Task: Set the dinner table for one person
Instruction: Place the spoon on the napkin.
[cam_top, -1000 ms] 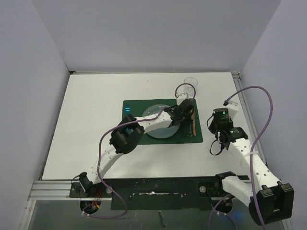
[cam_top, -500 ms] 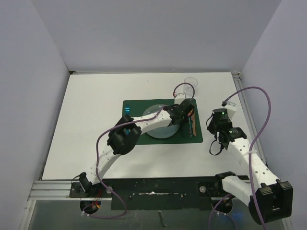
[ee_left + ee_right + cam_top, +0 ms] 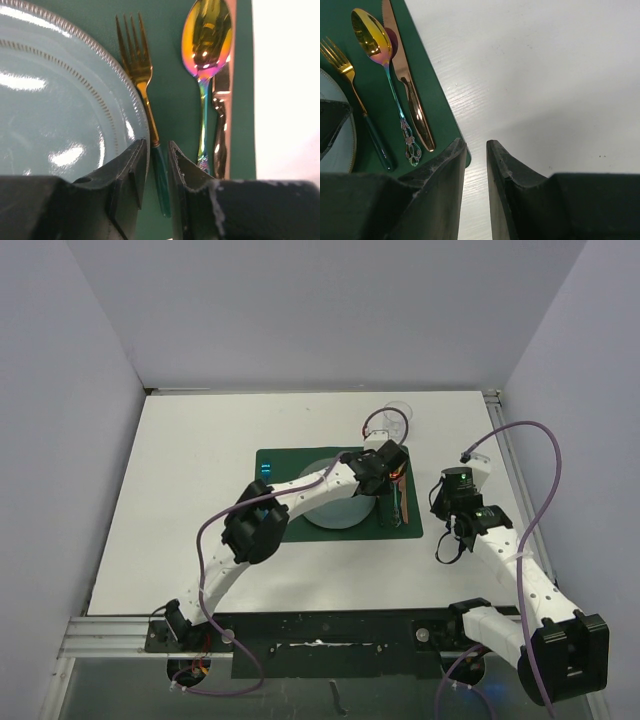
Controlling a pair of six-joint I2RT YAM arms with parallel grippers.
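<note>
On the white dinner table (image 3: 180, 490) lies a dark green placemat (image 3: 275, 462) with a pale blue plate (image 3: 60, 100) on it. Right of the plate lie a gold fork with a teal handle (image 3: 142, 80), an iridescent spoon (image 3: 207, 45) and a rose-gold knife (image 3: 222, 125). My left gripper (image 3: 158, 145) hovers over the fork's handle, narrowly open, the handle lying loose on the mat between the fingers. My right gripper (image 3: 476, 143) is open by a narrow gap and empty, above bare table beside the placemat's near right corner (image 3: 435, 115).
A clear drinking glass (image 3: 398, 412) stands just beyond the placemat's far right corner. Purple cables loop off both arms. Grey walls enclose the table on three sides, and a metal rail (image 3: 110, 635) runs along the near edge.
The left jaws have parted a little around the fork's handle, and the left wrist has shifted slightly to the left. The right arm has hardly moved.
</note>
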